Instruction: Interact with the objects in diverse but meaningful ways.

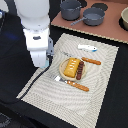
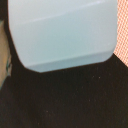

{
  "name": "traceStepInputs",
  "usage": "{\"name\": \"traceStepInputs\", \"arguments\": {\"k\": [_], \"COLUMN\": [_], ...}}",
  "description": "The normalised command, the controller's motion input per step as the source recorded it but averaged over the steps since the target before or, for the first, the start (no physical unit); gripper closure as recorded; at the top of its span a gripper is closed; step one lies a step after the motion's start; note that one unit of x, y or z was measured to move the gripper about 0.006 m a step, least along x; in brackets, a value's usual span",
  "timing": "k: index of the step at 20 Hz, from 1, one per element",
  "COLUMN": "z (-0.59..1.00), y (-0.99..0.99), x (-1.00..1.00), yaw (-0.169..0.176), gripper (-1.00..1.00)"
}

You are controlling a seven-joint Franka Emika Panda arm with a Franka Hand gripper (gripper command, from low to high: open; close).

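A light blue gripper finger fills much of the wrist view, very close to the camera. In the exterior view my gripper hangs over the striped placemat's side at the exterior view's left, its light blue fingertip showing at the lower end. A ridged orange-yellow block and a thin dark-brown stick lie on a small round plate in the mat's middle. A small white bone-shaped piece lies on the mat farther back.
Two orange-handled cutlery pieces lie beside the plate on the striped placemat. Two grey pots stand on a brown board at the back. The surface around is black cloth.
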Motion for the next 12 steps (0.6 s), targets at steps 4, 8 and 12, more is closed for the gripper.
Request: {"name": "traceStepInputs", "arguments": {"k": [4,8,12], "z": [-0.16,-0.23,-0.09], "y": [0.01,0.0,0.0], "x": [-0.24,-0.29,-0.24], "yaw": [0.0,0.0,0.0], "gripper": [-1.0,-1.0,-1.0]}}
